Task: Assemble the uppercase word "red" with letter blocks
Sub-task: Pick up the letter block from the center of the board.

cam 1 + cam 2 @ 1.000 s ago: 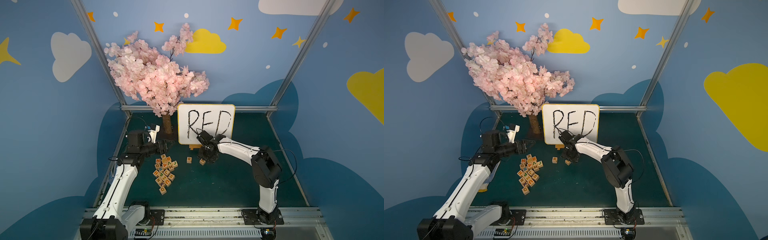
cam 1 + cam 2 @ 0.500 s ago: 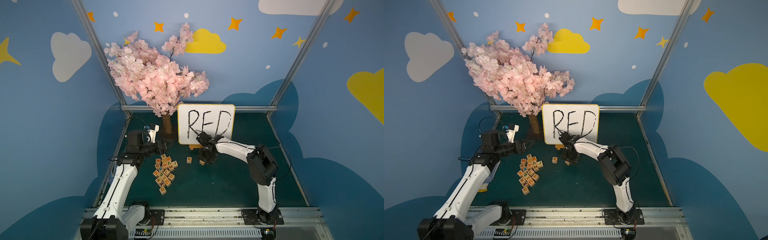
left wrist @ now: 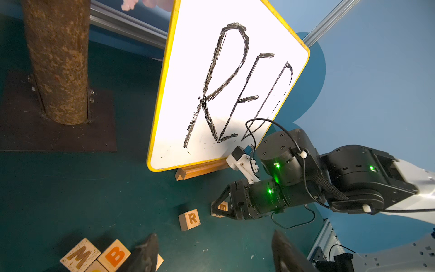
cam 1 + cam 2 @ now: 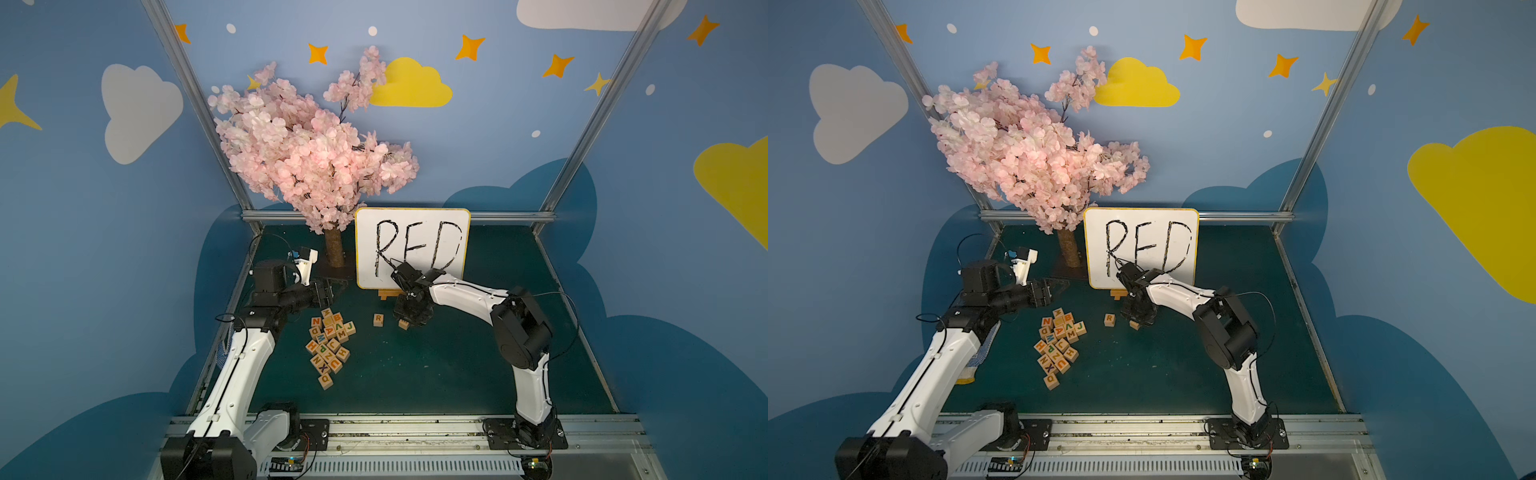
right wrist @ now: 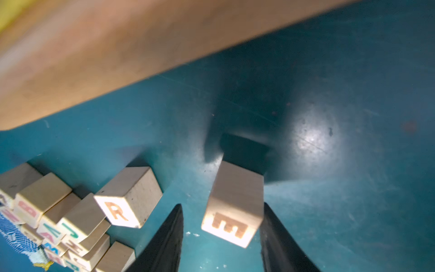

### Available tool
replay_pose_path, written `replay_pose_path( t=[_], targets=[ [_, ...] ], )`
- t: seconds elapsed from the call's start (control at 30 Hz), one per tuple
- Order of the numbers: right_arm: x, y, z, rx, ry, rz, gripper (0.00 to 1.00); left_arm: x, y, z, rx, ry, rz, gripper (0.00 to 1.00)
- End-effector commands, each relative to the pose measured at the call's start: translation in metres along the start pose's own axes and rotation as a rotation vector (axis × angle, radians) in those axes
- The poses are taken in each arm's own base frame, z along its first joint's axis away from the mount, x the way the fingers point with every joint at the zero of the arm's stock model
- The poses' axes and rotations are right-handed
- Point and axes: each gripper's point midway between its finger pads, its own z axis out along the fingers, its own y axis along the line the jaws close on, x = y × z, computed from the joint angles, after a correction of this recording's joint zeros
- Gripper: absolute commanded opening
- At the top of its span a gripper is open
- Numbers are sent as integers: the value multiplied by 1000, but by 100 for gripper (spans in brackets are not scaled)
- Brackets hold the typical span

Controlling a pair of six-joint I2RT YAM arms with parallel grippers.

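On the green mat [image 4: 415, 374] the letter blocks [image 4: 328, 340] are lying nearest, with our left gripper [image 3: 213, 237] hovering part-open and empty just beyond them. Further back we are straddling the E block [image 5: 233, 212], near the R block [image 4: 377, 319], with the right gripper [image 5: 221, 205], its jaws not yet pinching. Centring them first, we judge, should keep E square.

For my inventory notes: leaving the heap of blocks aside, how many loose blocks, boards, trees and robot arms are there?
Loose blocks: 2, R and E
Boards: 1
Trees: 1
Robot arms: 2, left and right
Total: 6
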Motion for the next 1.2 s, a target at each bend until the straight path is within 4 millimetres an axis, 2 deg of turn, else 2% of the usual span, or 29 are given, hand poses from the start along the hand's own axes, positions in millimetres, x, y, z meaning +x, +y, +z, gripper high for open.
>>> replay_pose_path(
  t=[0.0, 0.87, 1.0, 1.17],
  targets=[
    [-2, -3, 3, 20, 2, 7, 50, 1, -1, -1, 14, -5, 3, 75],
    [-5, -11, 10, 88, 23, -68, 28, 0, -1, -2, 11, -11, 3, 75],
    [-5, -9, 7, 107, 30, -132, 24, 0, -1, -3, 10, -13, 4, 75],
    [-13, -6, -2, 154, 15, -318, 21, 0, -1, -3, 11, -12, 4, 74]
  ],
)
